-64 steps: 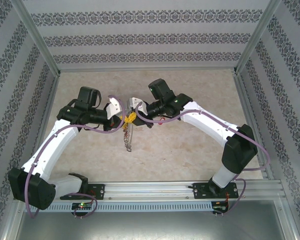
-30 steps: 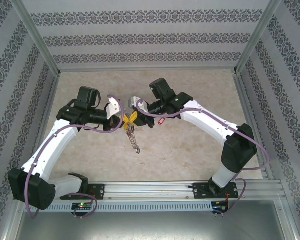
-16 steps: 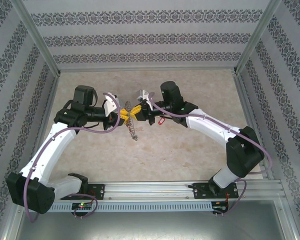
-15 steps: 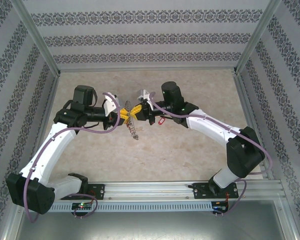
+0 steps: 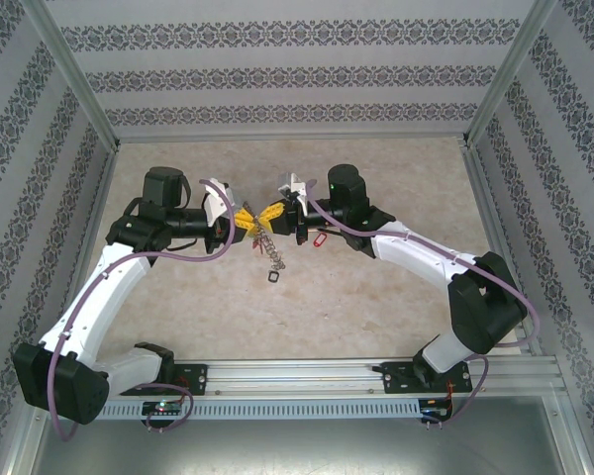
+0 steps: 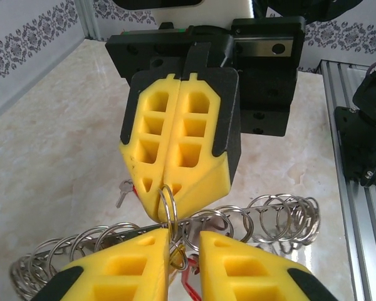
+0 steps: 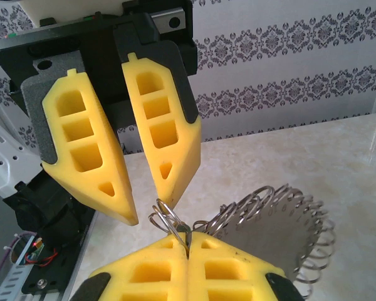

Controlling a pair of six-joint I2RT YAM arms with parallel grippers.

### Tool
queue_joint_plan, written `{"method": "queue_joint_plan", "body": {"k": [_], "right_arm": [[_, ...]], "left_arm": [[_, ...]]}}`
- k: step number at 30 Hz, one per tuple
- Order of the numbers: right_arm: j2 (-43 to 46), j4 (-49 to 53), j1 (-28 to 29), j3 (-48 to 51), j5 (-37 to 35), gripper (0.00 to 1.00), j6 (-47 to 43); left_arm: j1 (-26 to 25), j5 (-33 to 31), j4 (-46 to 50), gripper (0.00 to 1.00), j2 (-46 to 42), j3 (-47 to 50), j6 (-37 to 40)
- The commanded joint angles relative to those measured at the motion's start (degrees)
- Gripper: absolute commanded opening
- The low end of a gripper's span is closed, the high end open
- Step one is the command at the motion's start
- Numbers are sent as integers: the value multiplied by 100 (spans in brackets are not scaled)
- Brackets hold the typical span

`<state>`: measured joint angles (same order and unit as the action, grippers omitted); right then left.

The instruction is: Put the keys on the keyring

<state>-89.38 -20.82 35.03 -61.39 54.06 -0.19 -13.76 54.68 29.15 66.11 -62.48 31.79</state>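
Many thin silvery rings, chained: keyring (image 6: 271, 217) pinched by right claw (image 6: 167, 208).

Left arm (image 5: 99, 287) and right arm (image 5: 421, 255) both reach inward over mid-table, grippers nose to nose.

Right gripper (image 5: 271, 212): yellow fingers pressed flat together, tips pinching one loop of the keyring (image 7: 168, 216).

Left gripper (image 5: 244, 219): fingers parted by a narrow gap, tips just beside the right's. They possibly touch that loop, but it's hard to confirm.
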Motion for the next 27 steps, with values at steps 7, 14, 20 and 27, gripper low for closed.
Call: {"method": "queue_joint_plan", "body": {"k": [7,14,20,27], "right_arm": [[118,-606,192,-109,-140,0,42],[58,-442,344,-229,-167,0,-101],[123,715,364,-402,-96,0,-1090],[76,3780,318,-1310,11,24,-3486]], "left_arm": [[-6,25,16,15,-2,16,-163],[-13,-176,47,0,-36,17,-102],[-10,-182,501,0,-62,-158,296],[-18,13,1061,0,-16,-297,833]]}}
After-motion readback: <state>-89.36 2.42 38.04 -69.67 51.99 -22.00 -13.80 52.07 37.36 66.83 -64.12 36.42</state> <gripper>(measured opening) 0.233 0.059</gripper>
